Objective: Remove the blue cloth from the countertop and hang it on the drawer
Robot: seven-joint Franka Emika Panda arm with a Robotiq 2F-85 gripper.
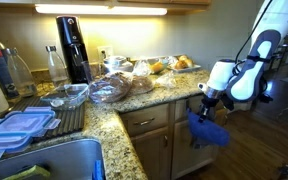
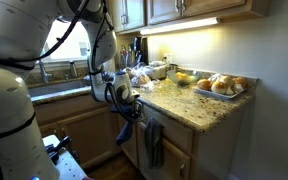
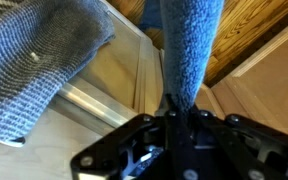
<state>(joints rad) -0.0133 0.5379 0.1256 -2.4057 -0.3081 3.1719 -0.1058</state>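
My fingers (image 3: pixel 174 108) are clamped together on the blue cloth (image 3: pixel 189 45), pinching one end of it. In the wrist view the cloth runs from the pinch to the top edge as a narrow, fuzzy strip. Left of it lies the grey-blue towel (image 3: pixel 34 70), with the pale wood of a cabinet front (image 3: pixel 114 85) between the two.

In both exterior views the blue cloth (image 1: pixel 209 132) is off the worktop (image 1: pixel 109 125). It hangs bunched below my fingers (image 1: pixel 205 100), in front of the cabinets and just under the thick granite edge. I hold it just off the front edge of the worktop, near the inner corner. I cannot tell whether it touches the wood.

In an exterior view the cloth (image 2: pixel 125 127) dangles beside the grey-blue towel (image 2: pixel 152 143), which is draped down the cabinet front below the worktop (image 2: pixel 184 102). A tray of bread rolls (image 2: pixel 222 87) sits farther along that worktop, well apart from me.
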